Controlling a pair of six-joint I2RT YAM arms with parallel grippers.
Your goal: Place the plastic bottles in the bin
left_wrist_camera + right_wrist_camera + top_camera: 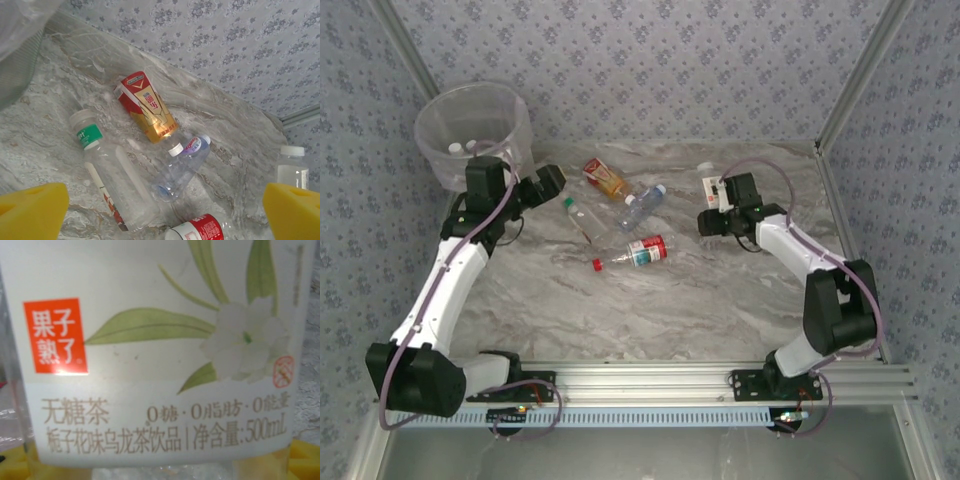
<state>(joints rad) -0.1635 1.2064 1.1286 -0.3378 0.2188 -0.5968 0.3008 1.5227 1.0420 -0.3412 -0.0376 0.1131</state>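
Four plastic bottles lie loose in the middle of the desk. Right of the middle the right jaws stand around an upright white-labelled bottle; whether they press it I cannot tell. The left jaws hang wide open, empty, near the bin at the far left corner, where this bottle must go next.

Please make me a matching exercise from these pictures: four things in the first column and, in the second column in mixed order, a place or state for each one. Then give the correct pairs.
Column one
1. bin
2. white-label bottle
3. left claw
4. red-cap bottle

Column two
a. open, holding nothing
b. lying on its side in the middle of the table
c. between the fingers of the right claw
d. standing at the far left

Pairs: 1-d, 2-c, 3-a, 4-b
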